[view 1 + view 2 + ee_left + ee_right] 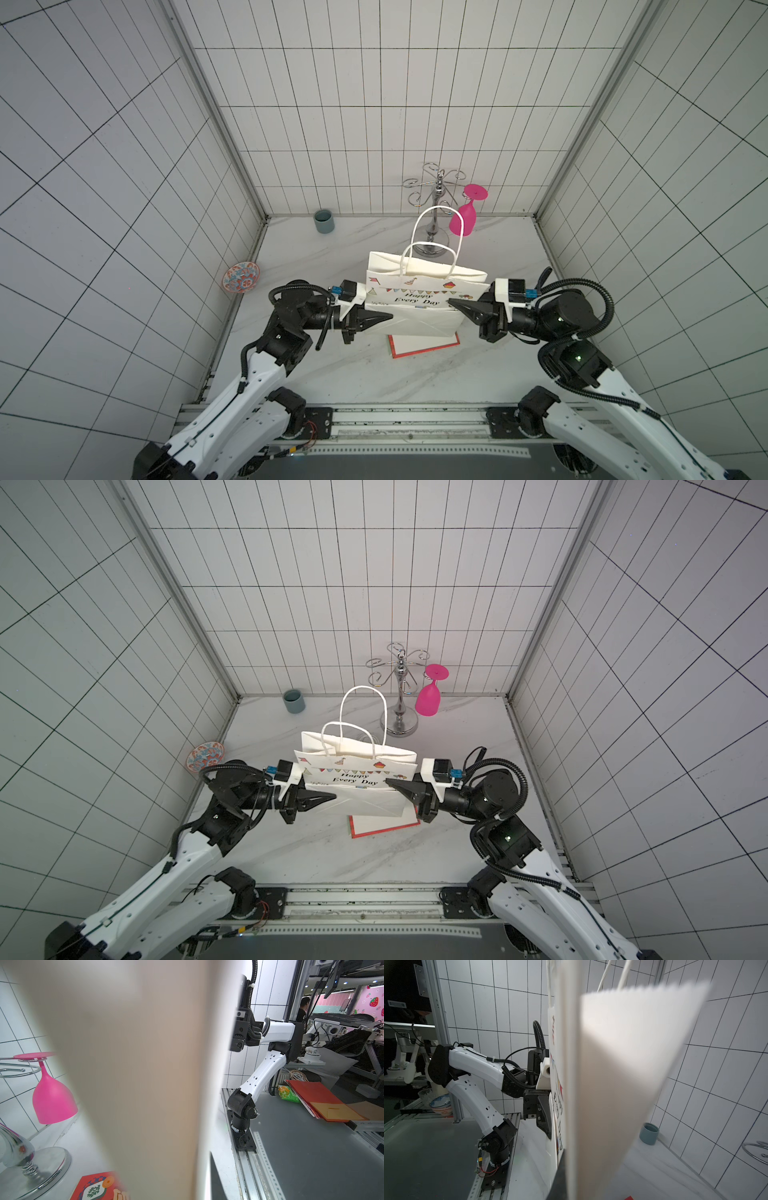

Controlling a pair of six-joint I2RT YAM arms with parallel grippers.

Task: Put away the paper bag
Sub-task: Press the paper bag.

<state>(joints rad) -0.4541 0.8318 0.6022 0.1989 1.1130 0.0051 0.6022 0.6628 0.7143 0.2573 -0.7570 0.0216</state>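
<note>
In both top views your paper bag (415, 301) stands upright over the red card (424, 348) on the table (332, 374), its long axis running arm to arm. The left jaws pinch one side edge and the right jaws the opposite one, so neither arm is nearer. In the left wrist view the paper bag (135, 1074) sits right against the jaws, with the red card (97, 1186) below it; the right wrist view shows the same, edge-on.
</note>
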